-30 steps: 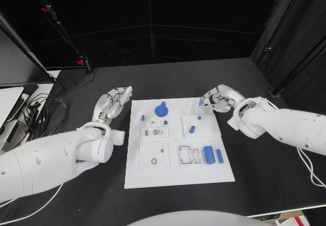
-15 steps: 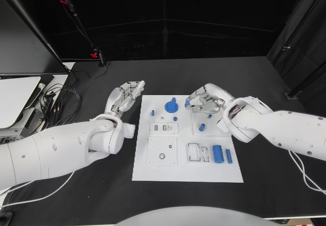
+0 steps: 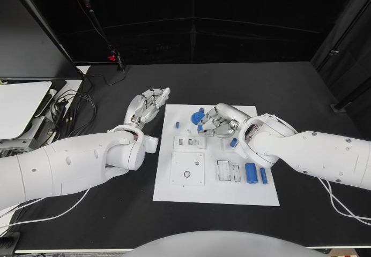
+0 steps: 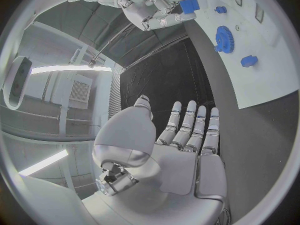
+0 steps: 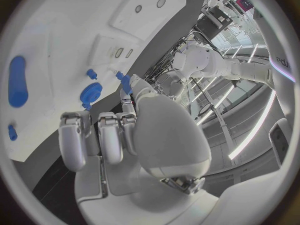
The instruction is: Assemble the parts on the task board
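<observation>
White rounded arms point(image 3: 69, 166), silver jointed hands point(image 4: 181, 140)

even bright light, dark backdrop (wrist views bend at edges)

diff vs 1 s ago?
The right hand, pinching a small blue part, has moved from the task board's far right corner inward, over the board beside the blue gear. The left hand stays flat and open beside the board; the parts on the board are unmoved.
</observation>
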